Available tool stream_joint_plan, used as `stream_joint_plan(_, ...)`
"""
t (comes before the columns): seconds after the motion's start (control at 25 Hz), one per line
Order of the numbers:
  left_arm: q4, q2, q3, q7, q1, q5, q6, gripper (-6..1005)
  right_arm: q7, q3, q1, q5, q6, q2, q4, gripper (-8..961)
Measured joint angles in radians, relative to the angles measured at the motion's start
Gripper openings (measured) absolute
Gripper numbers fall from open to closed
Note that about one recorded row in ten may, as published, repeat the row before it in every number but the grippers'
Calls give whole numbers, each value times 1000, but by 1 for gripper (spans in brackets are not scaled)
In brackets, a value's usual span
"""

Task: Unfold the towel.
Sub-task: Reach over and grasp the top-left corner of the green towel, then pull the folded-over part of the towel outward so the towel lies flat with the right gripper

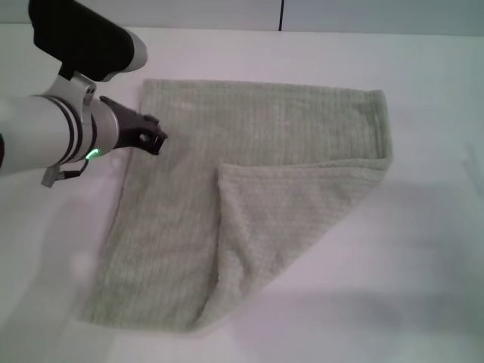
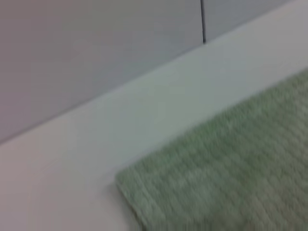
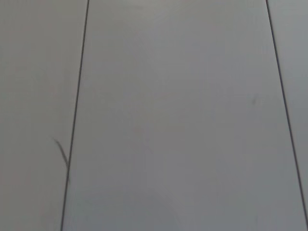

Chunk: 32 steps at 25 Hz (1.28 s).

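Observation:
The pale sage-green towel lies on the white table, with its near right corner folded over into a triangular flap on top of the rest. My left gripper hovers over the towel's far left part, its dark tip pointing right; nothing shows in it. In the left wrist view a corner of the towel rests on the table near the wall. The right gripper is out of view; its wrist view shows only grey wall panels.
The white table extends around the towel on all sides. A grey panelled wall with a dark seam runs along the table's far edge.

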Motion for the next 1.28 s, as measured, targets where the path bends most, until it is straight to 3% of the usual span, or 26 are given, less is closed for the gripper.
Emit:
stream_joint_plan(0.28, 1, -1, 4, -5, -50, -3, -152, -2, 0, 2, 38, -48, -10, -1, 7, 831)
stream_joint_plan(0.44, 7, -1, 6, -5, -53, -3, -160, -2, 15, 7, 63, -68, -29, -2, 14, 832)
stream_joint_plan(0.6, 8, -1, 11, -4, -53, -3, -161, -2, 98, 1, 135, -101, -23, -10, 39, 832)
stream_joint_plan(0.68, 9, -1, 12, -2, -53, -3, -161, -2, 113, 1, 215, -161, 30, -20, 59, 831)
stream_joint_plan(0.72, 9, -1, 12, -2, -53, -3, -161, -2, 113, 1, 215, -161, 30, -20, 59, 831)
stream_joint_plan(0.76, 10, -1, 13, -1, -53, -3, -161, -2, 137, 1, 266, -189, 109, -26, 60, 831)
stream_joint_plan(0.92, 12, -1, 11, 0, -51, -3, -157, -1, 182, 5, 321, -225, 248, -32, 37, 830)
stream_joint_plan(1.16, 22, -1, 0, -1, -62, -2, -152, -1, 471, -1, 330, -394, 397, -30, -159, 828)
stream_joint_plan(1.28, 38, -1, -1, -3, -73, -2, -151, -1, 707, -15, 325, -609, 526, -10, -352, 827)
